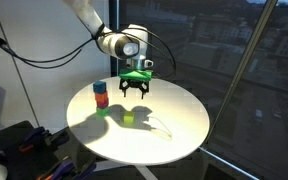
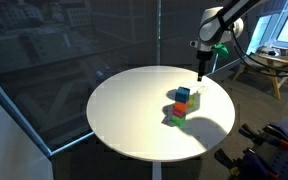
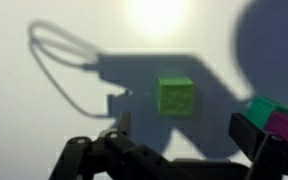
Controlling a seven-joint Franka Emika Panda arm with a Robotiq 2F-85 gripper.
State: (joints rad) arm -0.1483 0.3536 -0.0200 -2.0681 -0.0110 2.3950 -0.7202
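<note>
Your gripper [image 1: 136, 90] hangs above the table [image 1: 179, 105] at the centre of the frame, jaws spread wide and holding nothing. In the wrist view you see the green block [image 3: 176, 96] just right of centre, lying flat and clear of both fingers [image 3: 116, 135], which enter from the bottom edge. The stack [image 1: 101, 97] stands at centre left, apart from the green block.

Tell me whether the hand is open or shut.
Open. In the wrist view the hand has its jaws wide apart, gripping nothing; the green cube lies free on the table.
</note>
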